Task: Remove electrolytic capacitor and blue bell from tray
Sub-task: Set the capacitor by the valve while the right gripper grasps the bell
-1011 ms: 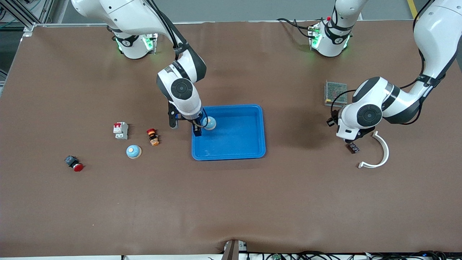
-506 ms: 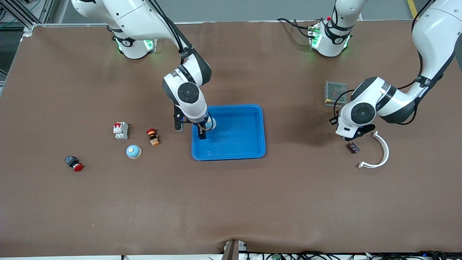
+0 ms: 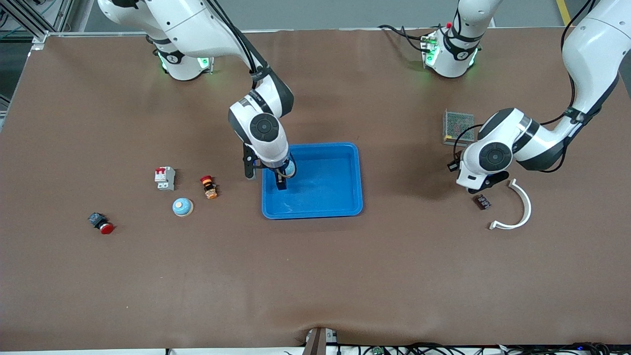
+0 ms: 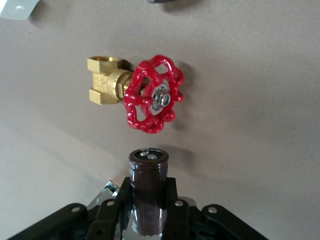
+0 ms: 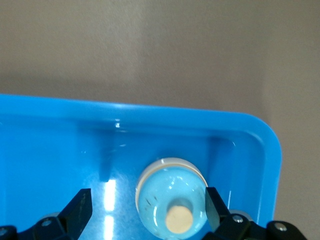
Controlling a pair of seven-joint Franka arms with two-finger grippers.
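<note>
Right end effector (image 3: pixel 279 173) hangs low over the blue tray (image 3: pixel 340 197), at the tray corner toward the right arm's end of the desk (image 3: pixel 315 276), with its fingers spread wide. A pale blue bell (image 3: pixel 290 168) sits in that corner, mostly hidden by the arm. Left end effector (image 3: pixel 474 187) is over bare desk toward the left arm's end, hidden under its wrist in the front view. Near it on the desk lie a small dark chip (image 3: pixel 482 201), a white curved strip (image 3: pixel 517 209) and a mesh-topped box (image 3: pixel 458 126). Toward the right arm's end of the desk lie a breaker (image 3: pixel 165 178), an orange-and-red button (image 3: pixel 209 187), a second blue bell (image 3: pixel 182 207) and a red-capped switch (image 3: pixel 101 223).

From the left wrist, the left end effector (image 4: pixel 148 207) is clamped shut on a dark brown capacitor (image 4: pixel 148 192), which stands out past the fingertips. Below it on the desk lies a brass valve (image 4: pixel 137 91) with a red handwheel.

From the right wrist, the bell (image 5: pixel 171 196) rests on the tray floor close to the rounded corner of the tray (image 5: pixel 50 130). One black fingertip (image 5: pixel 78 209) shows on each side of the bell, neither pressing on it.
</note>
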